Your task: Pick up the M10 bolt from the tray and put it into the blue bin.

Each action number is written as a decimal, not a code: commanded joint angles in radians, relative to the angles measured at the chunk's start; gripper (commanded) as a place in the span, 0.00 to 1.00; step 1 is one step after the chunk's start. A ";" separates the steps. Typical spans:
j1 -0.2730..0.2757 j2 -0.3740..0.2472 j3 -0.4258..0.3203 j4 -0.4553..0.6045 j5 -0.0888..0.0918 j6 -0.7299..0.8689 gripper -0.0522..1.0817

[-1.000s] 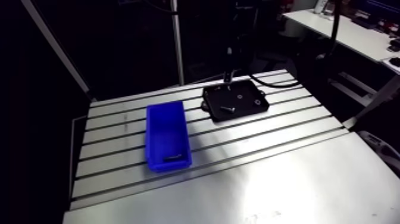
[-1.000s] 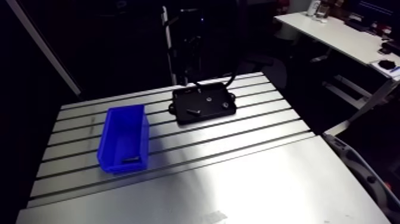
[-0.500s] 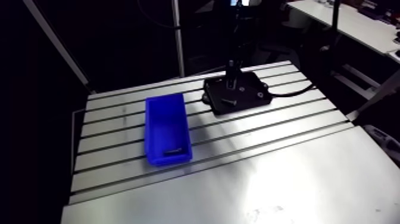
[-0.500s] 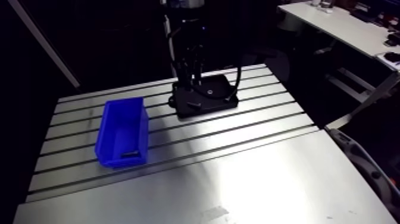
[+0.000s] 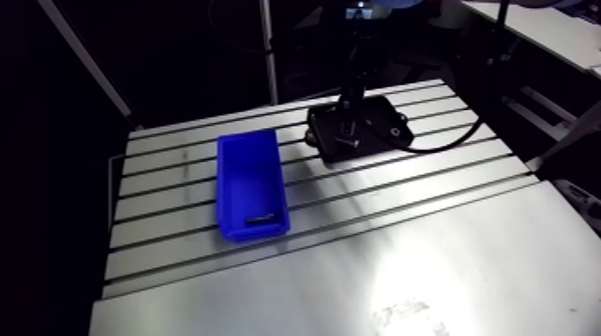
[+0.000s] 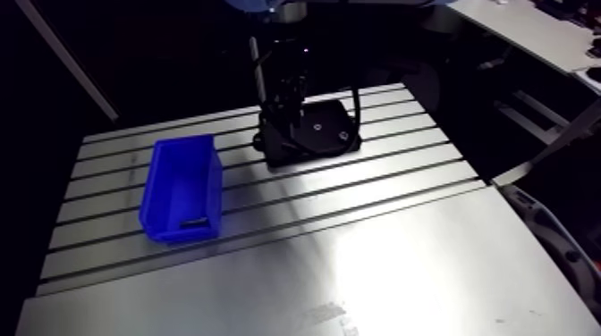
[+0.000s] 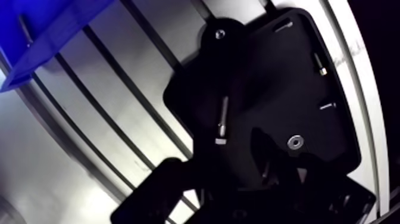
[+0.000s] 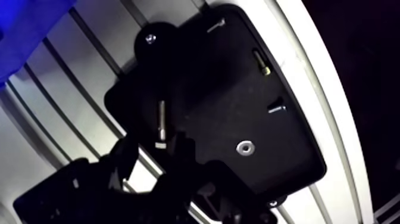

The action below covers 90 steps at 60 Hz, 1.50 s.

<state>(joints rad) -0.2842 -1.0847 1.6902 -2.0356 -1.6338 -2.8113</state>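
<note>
The M10 bolt (image 7: 222, 119) lies flat in the black tray (image 7: 280, 77), silver, with its head pointing toward the gripper. My gripper (image 8: 153, 149) hangs low over the tray with one finger (image 8: 125, 154) on each side of the bolt's head. The fingers stand apart, a gap shows on both sides of the head, and nothing is gripped. In the arm view the gripper (image 5: 349, 118) reaches down onto the tray (image 5: 385, 134), and the blue bin (image 5: 249, 179) stands to the tray's left on the slotted table.
A washer (image 7: 293, 142) and a few small screws (image 7: 319, 62) lie elsewhere in the tray. A small dark part (image 5: 261, 217) rests at the near end of the bin. Table slots run between bin and tray.
The gripper has moved from the tray's far edge down over the bolt. The arm view has shifted with the arm; bin, tray and bolt stay where they were.
</note>
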 commanded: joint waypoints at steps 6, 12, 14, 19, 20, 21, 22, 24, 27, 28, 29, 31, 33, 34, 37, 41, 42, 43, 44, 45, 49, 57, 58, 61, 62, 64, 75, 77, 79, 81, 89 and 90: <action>0.002 0.021 0.006 -0.007 0.001 0.017 0.54; 0.002 0.025 0.004 -0.007 0.001 0.018 0.55; 0.002 0.030 0.004 -0.011 0.000 0.018 0.56; 0.002 0.035 0.003 -0.032 -0.002 0.018 0.56; 0.002 0.035 0.003 -0.032 -0.002 0.018 0.56; 0.002 0.039 0.004 -0.037 -0.003 0.017 0.56; 0.002 0.039 0.004 -0.037 -0.003 0.017 0.56; 0.002 0.042 0.004 -0.039 -0.006 0.018 0.56; 0.002 0.045 0.006 -0.041 -0.015 0.018 0.56; 0.003 0.047 0.006 -0.041 -0.016 0.018 0.56; 0.003 0.047 0.006 -0.041 -0.019 0.018 0.56; 0.005 0.047 0.006 -0.041 -0.019 0.020 0.56; 0.005 0.047 0.006 -0.041 -0.019 0.020 0.56; 0.005 0.047 0.006 -0.041 -0.019 0.020 0.56; 0.006 0.047 0.007 -0.041 -0.021 0.019 0.56; 0.006 0.048 0.007 -0.041 -0.021 0.018 0.57; 0.006 0.048 0.007 -0.041 -0.021 0.018 0.57; 0.006 0.047 0.007 -0.041 -0.021 0.018 0.57; 0.006 0.047 0.007 -0.041 -0.021 0.018 0.57; 0.008 0.047 0.007 -0.041 -0.019 0.018 0.58; 0.008 0.047 0.008 -0.041 -0.019 0.018 0.58; 0.010 0.047 0.014 -0.041 -0.019 0.018 0.58; 0.010 0.047 0.017 -0.041 -0.019 0.018 0.58; 0.010 0.047 0.020 -0.041 -0.019 0.018 0.58; 0.010 0.047 0.021 -0.042 -0.019 0.018 0.58; 0.010 0.047 0.024 -0.042 -0.019 0.017 0.58; 0.010 0.047 0.026 -0.042 -0.019 0.017 0.58; 0.010 0.047 0.027 -0.042 -0.019 0.017 0.58; 0.010 0.047 0.027 -0.042 -0.019 0.017 0.58; 0.010 0.048 0.026 -0.042 -0.019 0.017 0.58; 0.010 0.049 0.026 -0.042 -0.019 0.017 0.58; 0.010 0.049 0.026 -0.042 -0.019 0.017 0.58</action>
<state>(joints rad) -0.2747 -1.0373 1.7154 -2.0778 -1.6529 -2.7943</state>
